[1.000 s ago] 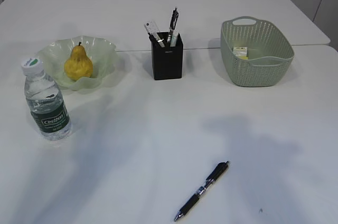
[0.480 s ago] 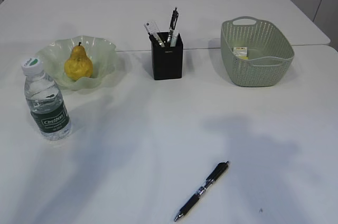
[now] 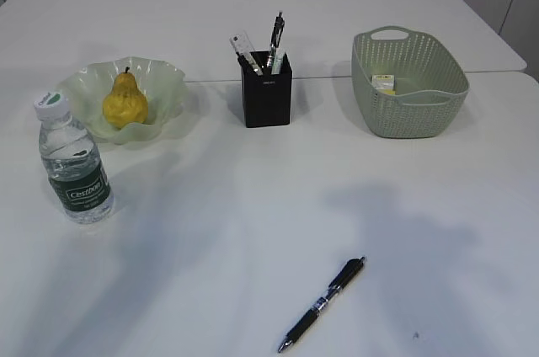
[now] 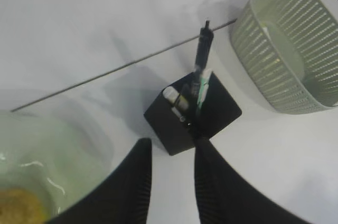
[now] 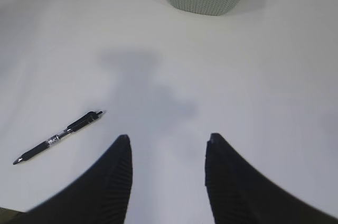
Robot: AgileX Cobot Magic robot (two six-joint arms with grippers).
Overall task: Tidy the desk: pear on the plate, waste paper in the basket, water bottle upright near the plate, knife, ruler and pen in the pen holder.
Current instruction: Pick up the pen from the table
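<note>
White desk (image 3: 253, 197) seen from the front; pear (image 3: 125, 101) on the green plate (image 3: 168, 79); water bottle (image 3: 74, 163) upright just beside the plate; black pen holder (image 3: 267, 92) at centre, holding pens and a clear ruler (image 3: 242, 44); basket (image 3: 408, 83) at right, paper scrap (image 3: 384, 82) inside; one black pen (image 3: 322, 304) lying loose near the front edge. Left claw (image 4: 171, 152) above the holder, fingers slightly parted, empty; right claw (image 5: 168, 147) above bare desk, fingers wide apart, empty.
</note>
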